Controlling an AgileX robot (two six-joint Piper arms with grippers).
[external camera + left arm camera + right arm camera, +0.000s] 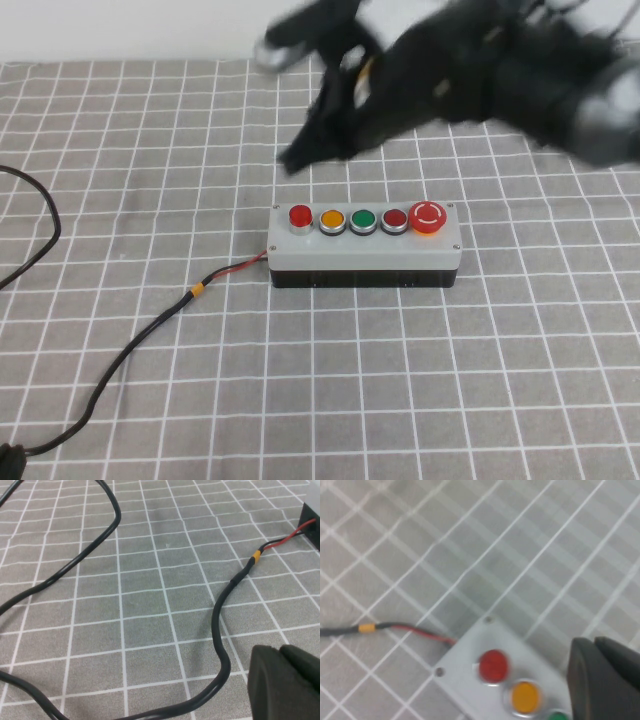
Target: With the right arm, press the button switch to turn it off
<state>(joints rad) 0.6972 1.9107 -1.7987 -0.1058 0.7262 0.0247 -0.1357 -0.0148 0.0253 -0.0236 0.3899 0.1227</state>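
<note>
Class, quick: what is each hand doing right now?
Left hand: low over the cloth beside the cable; state cannot be told.
Right hand: above and behind the button switch, not touching; state cannot be told.

The surface [150, 150] under my arms is covered in matt grey woven cloth with a white grid. The switch box [365, 252] has a smooth, matt light-grey plastic lid over a glossy black base. The button switch [300, 217] is glossy bright-red translucent plastic in a shiny silver metal collar. The mushroom stop button [428, 216] is smooth red plastic. The cable [220, 630] wears matt black rubbery sheathing with a yellow band. My right gripper [300, 152], above the box's far side, and my left gripper [285, 685], over the cable, look matt black plastic.
</note>
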